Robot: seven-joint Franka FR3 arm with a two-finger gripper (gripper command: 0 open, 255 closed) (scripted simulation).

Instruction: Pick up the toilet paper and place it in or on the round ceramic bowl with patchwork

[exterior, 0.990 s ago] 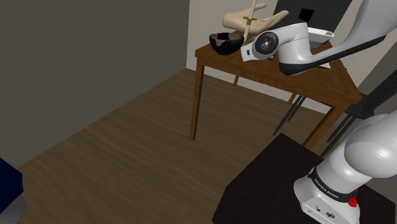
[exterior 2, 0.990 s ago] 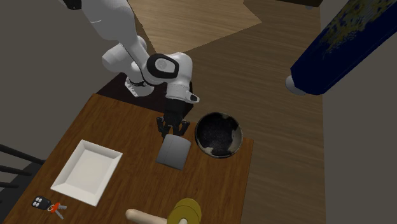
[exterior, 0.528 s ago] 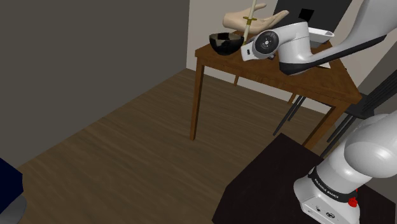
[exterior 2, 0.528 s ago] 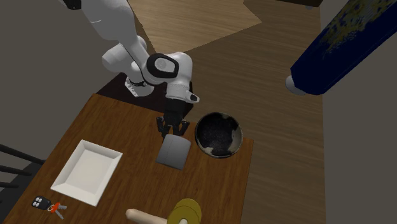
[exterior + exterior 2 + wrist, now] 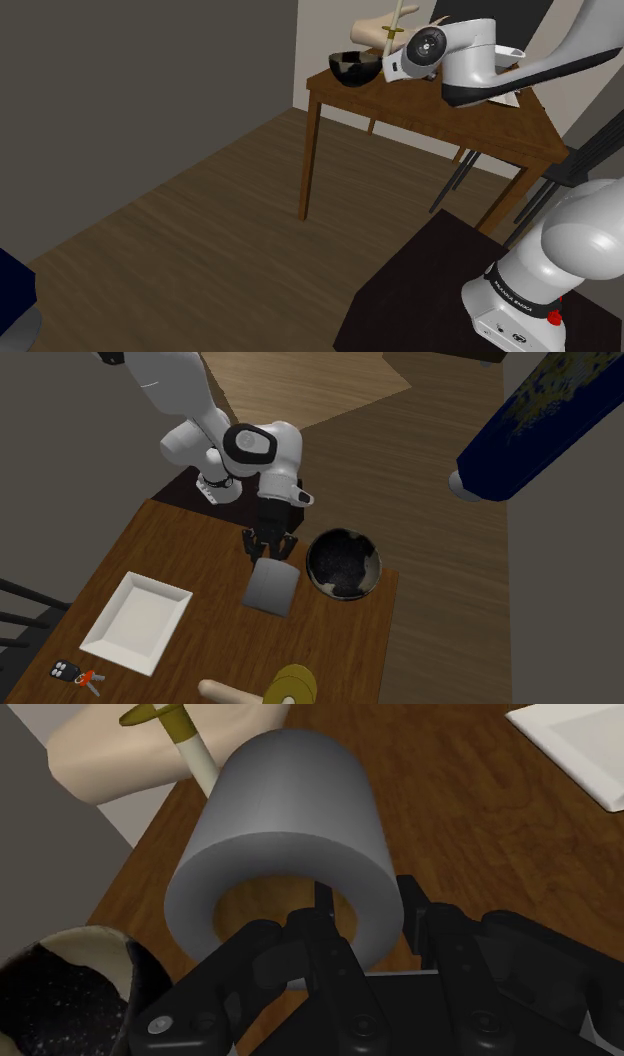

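Grey and plain, the toilet paper (image 5: 272,590) sits just below the middle of the second exterior view, over the brown wooden table (image 5: 185,547). Its hollow end is turned toward the black gripper (image 5: 270,543). Seen from the wrist, the gripper (image 5: 366,900) is clenched on the roll (image 5: 290,834): 1 finger (image 5: 322,909) reaches into the hollow core and the other presses the outside, so the wall of the roll is pinched between the 2. I cannot tell whether the roll rests on the tabletop or hangs just above it.

Just to the right of the roll in the second exterior view stands the round bowl (image 5: 371,564), dark inside with pale patches along its rim. The 2 are close but apart. In the shoulder view the bowl (image 5: 350,70) sits at the table's far left corner, in the upper middle of the frame, with the white arm (image 5: 470,65) stretched over the table beside it.

A white tray (image 5: 137,622) lies toward the lower left of the second exterior view, and a small set of keys (image 5: 75,674) sits at the far lower left. A beige hand-shaped ornament (image 5: 105,764) stands beyond the roll.
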